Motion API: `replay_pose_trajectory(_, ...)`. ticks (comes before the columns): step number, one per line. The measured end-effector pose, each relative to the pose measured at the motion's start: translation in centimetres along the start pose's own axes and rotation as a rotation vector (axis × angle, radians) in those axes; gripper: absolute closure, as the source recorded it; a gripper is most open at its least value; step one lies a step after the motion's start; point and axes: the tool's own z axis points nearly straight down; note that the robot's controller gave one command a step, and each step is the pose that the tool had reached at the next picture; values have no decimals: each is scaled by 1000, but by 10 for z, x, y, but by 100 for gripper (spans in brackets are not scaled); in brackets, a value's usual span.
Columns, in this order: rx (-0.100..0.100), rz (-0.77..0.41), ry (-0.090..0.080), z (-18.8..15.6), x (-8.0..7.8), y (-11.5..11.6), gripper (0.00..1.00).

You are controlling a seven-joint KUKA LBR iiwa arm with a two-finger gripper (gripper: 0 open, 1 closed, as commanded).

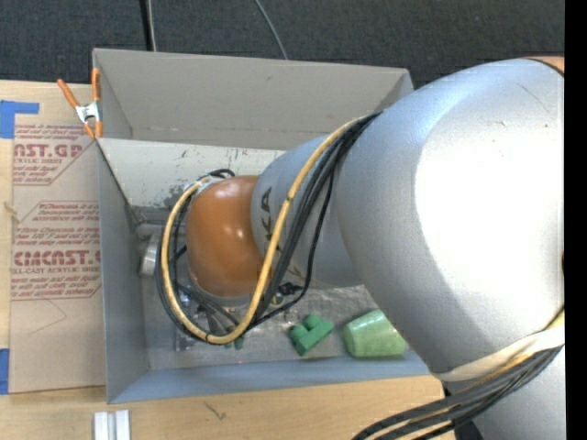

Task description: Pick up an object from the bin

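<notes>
A small dark green block (310, 334) with a stepped shape lies on the bin floor near the front wall. Just to its right rests a pale green rounded lump (374, 335), partly under the arm's edge. At the left wall a small silver-grey cylinder (149, 260) lies on the floor, close beside the yellow and black cables. What lies under the orange cover in the middle of the bin is hidden.
The big grey arm reaches in from the right and covers the bin's middle and right. Its orange dome cover, ringed by looping cables, hangs low over the left centre. Grey bin walls stand close on the left and front.
</notes>
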Motion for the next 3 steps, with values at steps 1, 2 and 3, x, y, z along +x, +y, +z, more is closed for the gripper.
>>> replay_pose_trajectory(1, -1, 1, -7, 0, -1, 0, 0)
replay_pose_trajectory(2, 0, 0, 0, 0, 0, 0, 100)
replay_pose_trajectory(3, -1, 0, -6, 0, -1, 0, 0)
